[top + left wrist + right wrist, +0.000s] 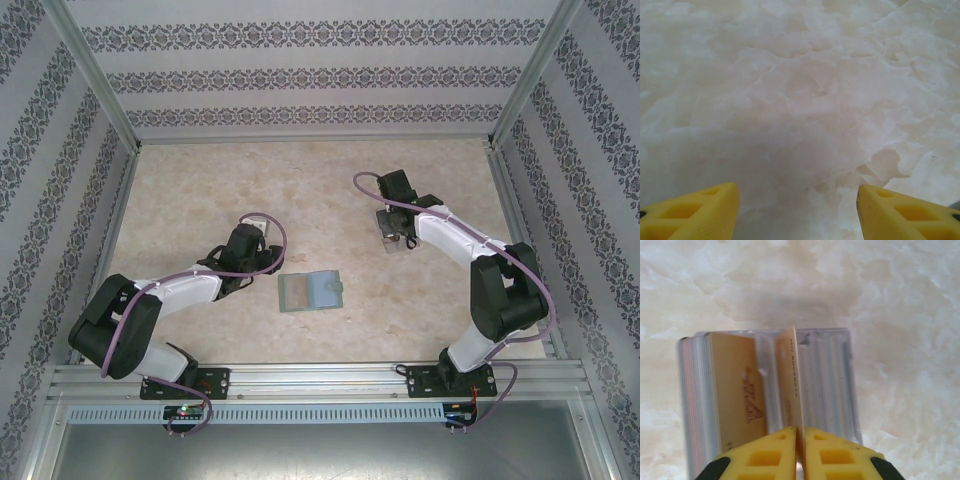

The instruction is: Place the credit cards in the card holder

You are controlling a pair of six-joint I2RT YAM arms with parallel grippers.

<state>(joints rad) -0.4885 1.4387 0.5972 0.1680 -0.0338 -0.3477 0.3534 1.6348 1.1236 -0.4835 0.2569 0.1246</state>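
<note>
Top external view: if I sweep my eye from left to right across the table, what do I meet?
Left hand → green card holder → right hand, pinching a tan card.

The table (200, 190) has a pale, cream marbled top, walled by patterned panels (300, 75) on three sides. A small green wallet (310, 292) lies open and flat near the middle of its front half. A clear plastic rack (832, 375) stands further back to the right, well apart from the wallet.
</note>
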